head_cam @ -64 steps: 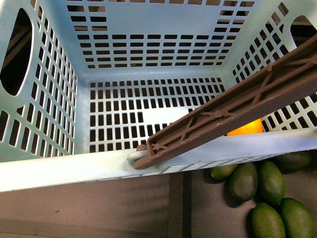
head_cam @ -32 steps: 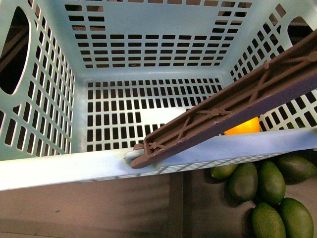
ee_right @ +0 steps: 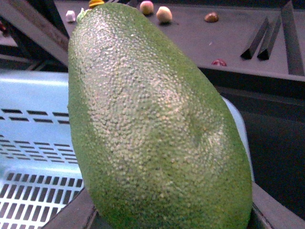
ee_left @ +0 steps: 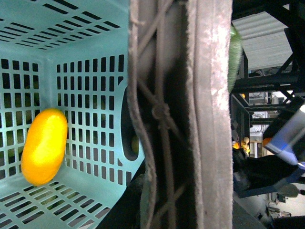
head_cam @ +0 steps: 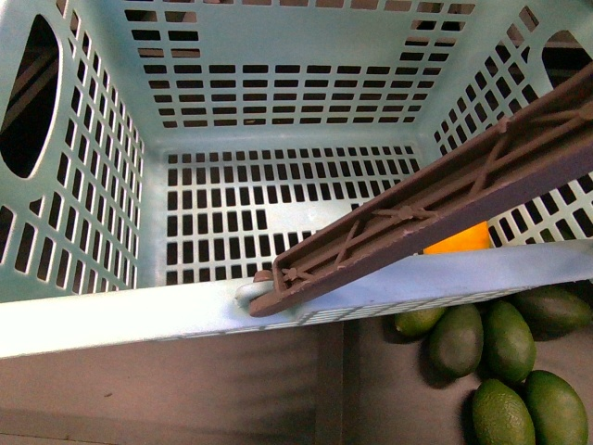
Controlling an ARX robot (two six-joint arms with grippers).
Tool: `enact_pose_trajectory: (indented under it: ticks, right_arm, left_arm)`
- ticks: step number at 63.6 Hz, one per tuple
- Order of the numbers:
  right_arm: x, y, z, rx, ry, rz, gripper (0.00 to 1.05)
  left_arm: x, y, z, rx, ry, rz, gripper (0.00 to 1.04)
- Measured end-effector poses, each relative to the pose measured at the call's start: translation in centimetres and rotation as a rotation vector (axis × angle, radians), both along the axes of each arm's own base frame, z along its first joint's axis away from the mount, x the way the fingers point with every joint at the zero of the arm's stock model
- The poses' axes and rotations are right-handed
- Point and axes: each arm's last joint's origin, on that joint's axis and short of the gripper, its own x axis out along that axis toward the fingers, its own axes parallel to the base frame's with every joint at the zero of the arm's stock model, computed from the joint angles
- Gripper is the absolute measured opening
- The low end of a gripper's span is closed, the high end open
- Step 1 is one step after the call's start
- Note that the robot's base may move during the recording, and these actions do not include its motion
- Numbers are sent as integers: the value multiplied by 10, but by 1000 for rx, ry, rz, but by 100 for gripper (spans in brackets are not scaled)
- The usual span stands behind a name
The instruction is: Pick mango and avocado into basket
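Observation:
The teal basket fills the front view, its brown handle slanting across the right side. The yellow mango lies on the basket floor, partly behind the handle; the left wrist view shows this mango against the slotted wall. My left gripper is shut on the basket handle, which runs close past the camera. My right gripper is shut on the avocado, a pebbled green fruit held over the basket rim. Neither gripper shows in the front view.
Several loose green avocados lie on the dark shelf below the basket's near right corner, beside a dark divider. In the right wrist view, small fruits and dark dividers sit on a far shelf.
The basket and its handle swayed slightly and came back. The mango stays on the basket floor.

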Motion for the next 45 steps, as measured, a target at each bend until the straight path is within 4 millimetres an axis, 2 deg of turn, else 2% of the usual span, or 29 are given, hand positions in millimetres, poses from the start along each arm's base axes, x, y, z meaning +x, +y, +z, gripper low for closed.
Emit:
enact_pose_trajectory:
  ticks: [3, 11, 24, 33, 35, 39, 45]
  right_arm:
    - [0, 4, -3, -6, 13, 5, 51]
    - [-1, 8, -5, -7, 24, -5, 69]
    - [-4, -1, 1, 21, 8, -68, 97]
    - [-15, -16, 20, 77, -57, -142, 96]
    - [-18, -22, 25, 75, -102, -183, 93]
    - [-34, -42, 31, 58, -255, -251, 80]
    - [-58, -55, 20, 37, -292, -274, 62]
  left_arm:
    - [0, 0, 0, 0, 0, 0, 14]
    - [0, 0, 0, 1, -1, 3, 14]
    - [0, 0, 0, 2, -2, 7, 14]
    - [0, 0, 0, 1, 0, 6, 14]
    - [0, 0, 0, 1, -1, 6, 14]
    - [0, 0, 0, 2, -1, 6, 14]
    - [1, 1, 0, 2, -1, 9, 14]
